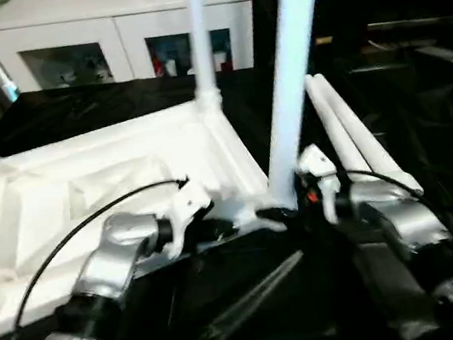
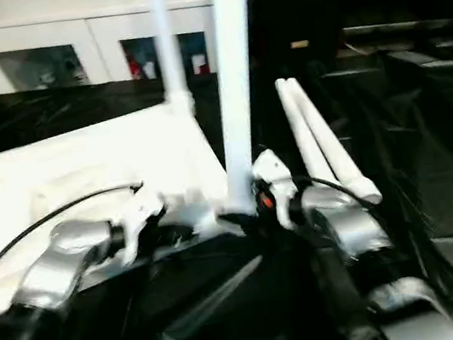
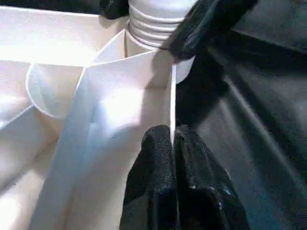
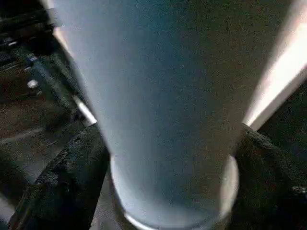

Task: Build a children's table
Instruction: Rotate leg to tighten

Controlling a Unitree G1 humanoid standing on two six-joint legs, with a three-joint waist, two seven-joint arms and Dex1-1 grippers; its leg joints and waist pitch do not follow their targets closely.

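Table top (image 1: 99, 181): white moulded plastic, rectangular, lying underside up with ribbed walls and rounded corner sockets. Occupies the left half of the head view, on black sheeting (image 1: 256, 303).

Near leg (image 1: 292, 65): long, round, tapering, smooth white plastic. Long axis close to upright, leaning slightly toward upper right, running from the near right corner socket at frame centre out through the top edge. Threaded rings at its foot (image 3: 153, 24) show above the socket rim, so by my reading it is not fully screwed home.

Far leg (image 1: 200, 32): same form, upright in the far corner socket, upper centre.

Two spare legs (image 1: 350, 133): lying side by side on the sheeting, right of centre, long axes running away from the robot.

Right gripper (image 1: 288, 203): the nearer arm to the near leg, directly at its base; the leg rises between its black fingers (image 4: 67, 177). Whether they press the leg or stand loose about it cannot be told.

Left gripper (image 3: 172, 139): clenched, nipping the thin upright wall of the table top just beside the same corner socket.

Cabinet (image 1: 110, 33): white, glass-fronted, upper left background.
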